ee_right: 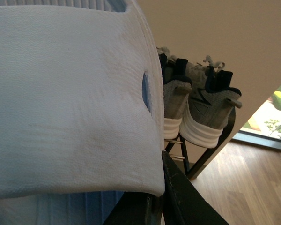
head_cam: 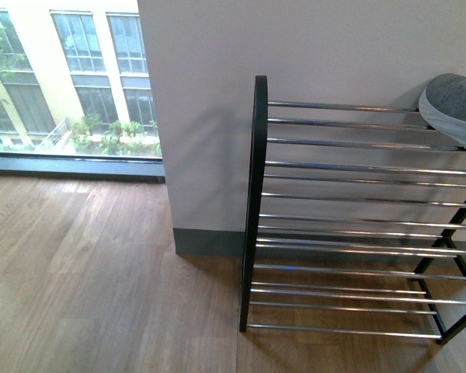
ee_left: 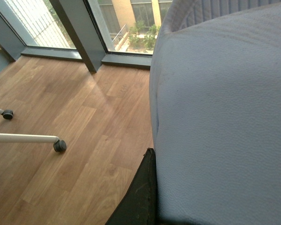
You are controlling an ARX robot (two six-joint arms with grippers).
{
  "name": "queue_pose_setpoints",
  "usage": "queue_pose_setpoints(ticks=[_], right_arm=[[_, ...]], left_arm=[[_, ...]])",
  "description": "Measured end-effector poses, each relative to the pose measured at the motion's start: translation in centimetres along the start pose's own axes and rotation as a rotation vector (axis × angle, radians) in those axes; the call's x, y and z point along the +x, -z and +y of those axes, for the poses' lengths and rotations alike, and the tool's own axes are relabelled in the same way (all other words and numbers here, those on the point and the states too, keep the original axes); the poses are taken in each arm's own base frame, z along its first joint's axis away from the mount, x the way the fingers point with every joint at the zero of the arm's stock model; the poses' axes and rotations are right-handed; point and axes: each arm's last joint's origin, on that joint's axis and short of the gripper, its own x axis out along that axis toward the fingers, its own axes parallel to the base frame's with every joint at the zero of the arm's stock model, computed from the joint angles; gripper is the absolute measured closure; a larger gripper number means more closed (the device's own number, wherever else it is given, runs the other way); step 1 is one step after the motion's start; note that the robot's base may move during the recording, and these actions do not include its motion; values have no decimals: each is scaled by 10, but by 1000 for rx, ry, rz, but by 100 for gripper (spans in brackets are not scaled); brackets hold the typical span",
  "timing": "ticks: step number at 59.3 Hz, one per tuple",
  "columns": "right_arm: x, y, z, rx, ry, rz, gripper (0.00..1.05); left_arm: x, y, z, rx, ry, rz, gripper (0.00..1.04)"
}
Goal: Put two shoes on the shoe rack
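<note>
2 grey knit sneakers (ee_right: 199, 110) stood side by side, heels outward, on the top chrome bars at the right end of the shoe rack (head_cam: 349, 225); the front view caught only 1 toe. Placement looked finished, so next called for pulling clear. A white padded surface (ee_right: 70, 98) blocked both wrist views; neither gripper's jaws could be told. Castor legs (ee_left: 25, 138) stood on the wooden floor (head_cam: 93, 272).

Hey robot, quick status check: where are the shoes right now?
Grippers not in view. Both shoes side by side on the shoe rack, top tier. Nothing visibly in the way.
</note>
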Motion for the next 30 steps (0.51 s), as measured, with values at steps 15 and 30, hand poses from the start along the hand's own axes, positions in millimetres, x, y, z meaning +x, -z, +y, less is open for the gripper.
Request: queue_pose_setpoints(ticks=[15, 30], right_arm=[[0, 0, 0, 0, 0, 1, 103], [13, -16, -3, 139, -222, -61, 103]], left_arm=[[0, 0, 0, 1, 1, 1, 103], [0, 0, 0, 1, 1, 1, 103]])
